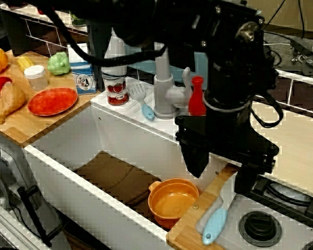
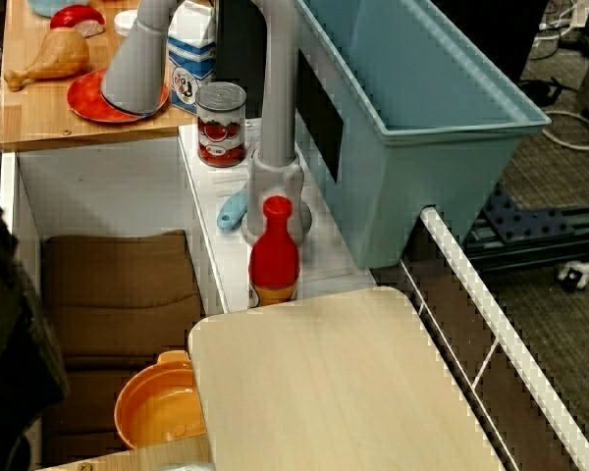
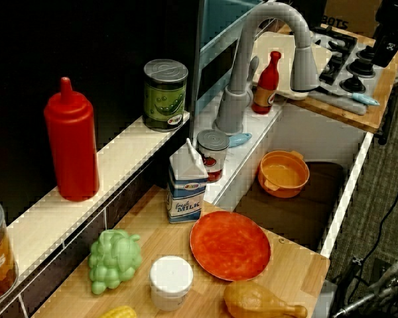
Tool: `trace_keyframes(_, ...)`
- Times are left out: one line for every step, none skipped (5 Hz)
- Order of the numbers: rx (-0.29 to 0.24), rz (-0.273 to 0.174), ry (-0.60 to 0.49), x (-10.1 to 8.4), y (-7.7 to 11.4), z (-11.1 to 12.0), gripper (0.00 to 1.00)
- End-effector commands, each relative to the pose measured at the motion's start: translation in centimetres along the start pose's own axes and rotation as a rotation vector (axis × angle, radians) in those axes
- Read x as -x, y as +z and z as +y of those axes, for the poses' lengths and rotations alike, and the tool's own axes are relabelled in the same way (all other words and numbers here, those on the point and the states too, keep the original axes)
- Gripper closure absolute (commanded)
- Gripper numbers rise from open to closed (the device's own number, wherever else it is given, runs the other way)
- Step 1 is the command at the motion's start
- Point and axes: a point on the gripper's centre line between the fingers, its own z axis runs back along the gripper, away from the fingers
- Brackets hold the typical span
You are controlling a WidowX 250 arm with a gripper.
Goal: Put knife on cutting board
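Here the knife (image 1: pixel 215 225) lies flat on the orange-brown wooden counter (image 1: pixel 185 235) at the near right corner of the sink (image 1: pixel 57 177), its rounded light-blue plastic handle pointing toward the camera and the short grey blade running away under the arm. In the side view it shows as a thin sliver with a blue tip (image 3: pixel 353 99) on that same counter edge, between the sink and the grey stove top (image 1: pixel 261 226) with its black ringed burners.

The gripper (image 1: pixel 198 156) is a bulky black block hanging just above the blade end of the knife, beyond the sink's right rim. Its fingers are spread wide apart, and they do not touch the knife.

The cutting board (image 2: pixel 344 388) is a broad, pale beige slab of smooth wood with rounded corners, lying behind the sink's right end, just past the red plastic bottle (image 2: pixel 274 255). The knife is not on it.

Inside the white sink basin sit a glossy orange pot (image 1: pixel 173 200) with small side handles and a flat brown ribbed mat (image 1: pixel 115 177). On the sink's back ledge stand the curved grey faucet (image 3: pixel 252 73), a tomato can (image 1: pixel 116 89) and a blue-handled spatula (image 1: pixel 141 99) with a slotted pale head.
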Motion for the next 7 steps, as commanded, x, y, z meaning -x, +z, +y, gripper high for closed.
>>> trace_keyframes(0.0, 0.0, 0.0, 0.0, 0.0, 0.0, 0.0)
trace_keyframes(-0.01, 0.004, -0.02, -0.6, -0.4, 0.0, 0.0)
trace_keyframes(-0.015, -0.002, -0.026, -0.7, -0.9, 0.1, 0.0)
trace_keyframes(-0.03, -0.009, -0.03, -0.7, -1.8, 0.2, 0.0)
trace_keyframes(-0.055, -0.023, -0.02, -0.8, -2.7, 0.5, 0.0)
trace_keyframes(-0.075, -0.05, -0.009, -0.7, -3.9, 0.5, 0.0)
trace_keyframes(-0.072, -0.065, 0.003, -0.8, -4.6, 0.3, 0.0)
